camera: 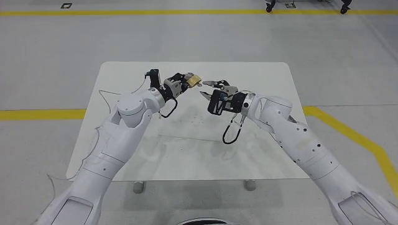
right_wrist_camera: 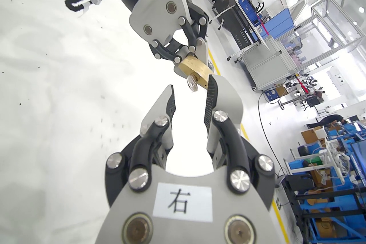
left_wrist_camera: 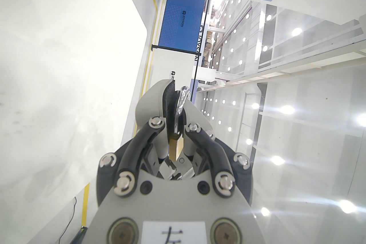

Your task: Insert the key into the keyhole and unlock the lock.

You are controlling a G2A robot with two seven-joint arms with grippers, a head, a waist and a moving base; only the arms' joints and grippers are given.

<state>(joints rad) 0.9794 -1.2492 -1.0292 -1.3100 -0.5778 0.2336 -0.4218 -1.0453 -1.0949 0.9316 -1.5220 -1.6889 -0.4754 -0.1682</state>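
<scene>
**Padlock and key, one set**

Item 1: brass padlock (right_wrist_camera: 197, 69) with a silver shackle (left_wrist_camera: 183, 95). I see it held off the bench (camera: 124, 79), shackle end pinched in the fingers of the left gripper (left_wrist_camera: 176, 102).

Item 2: small silver key (right_wrist_camera: 192, 84), seated in the keyhole (right_wrist_camera: 195, 76). Its bow sticks out just ahead of the spread fingers of the right gripper (right_wrist_camera: 191, 86).

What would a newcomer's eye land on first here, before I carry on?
The brass padlock stands out first, held up over the white table by the left gripper, which is shut on it. A small silver key sticks out of the lock's end that faces the right gripper. That gripper is open, directly in front of the key.
</scene>
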